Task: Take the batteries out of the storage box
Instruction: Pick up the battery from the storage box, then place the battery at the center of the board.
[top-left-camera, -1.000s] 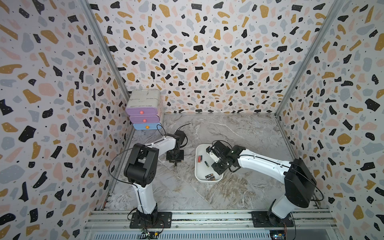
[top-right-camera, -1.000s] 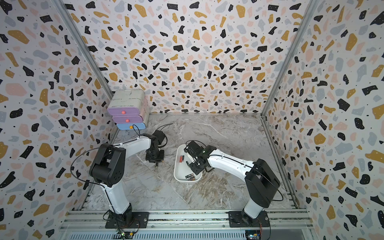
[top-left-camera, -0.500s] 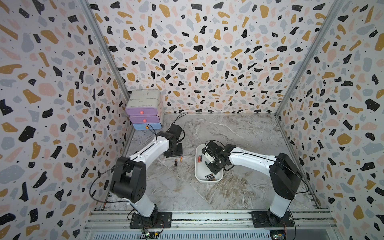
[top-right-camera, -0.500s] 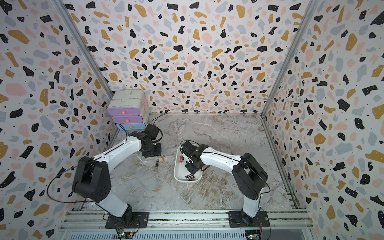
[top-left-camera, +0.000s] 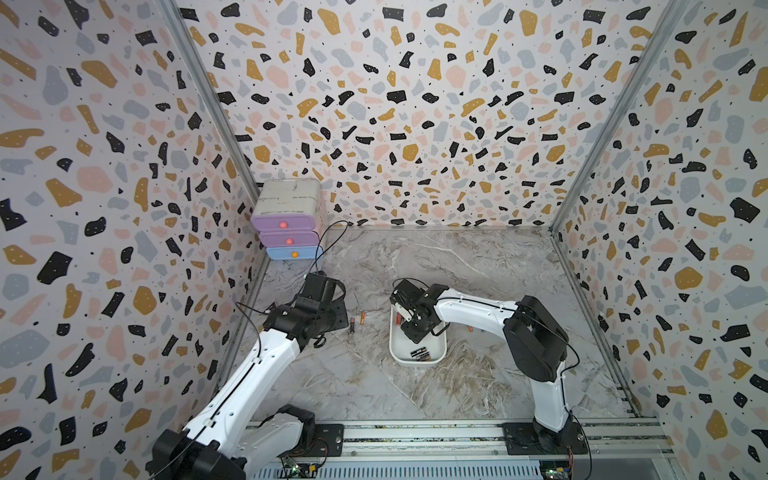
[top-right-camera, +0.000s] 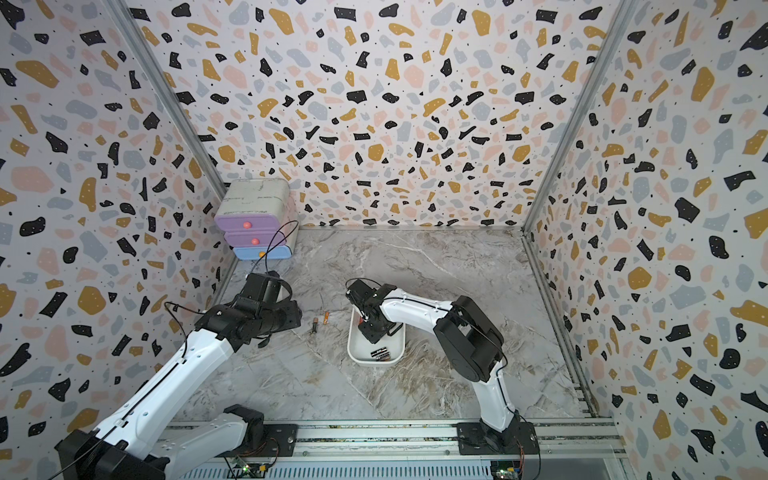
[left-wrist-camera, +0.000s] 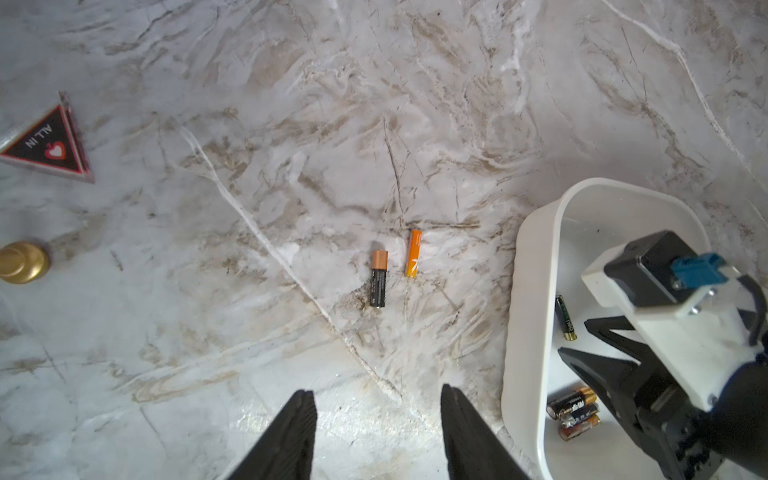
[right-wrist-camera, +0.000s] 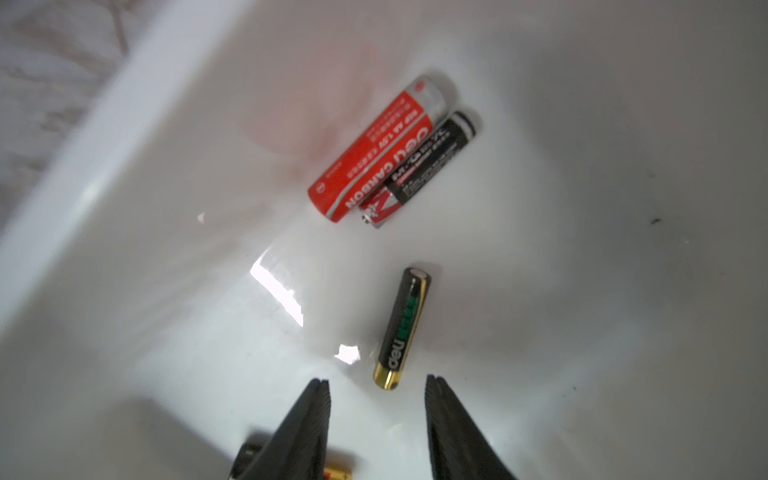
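Batteries (top-left-camera: 419, 354) huddle at the near end of the storage box (top-left-camera: 399, 345). Farther in, my right gripper (right-wrist-camera: 376, 384) hangs spread and empty over a black-and-gold cell (right-wrist-camera: 403, 324). To the left, my left gripper (left-wrist-camera: 377, 390), also released, faces a copper-topped cell (left-wrist-camera: 379, 278) and an orange cell (left-wrist-camera: 414, 253) on the table (left-wrist-camera: 208, 332).

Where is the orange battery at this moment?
In a top view the orange battery lies on the marble table, outside the storage box on the robot's left of it, beside the copper-topped black battery.
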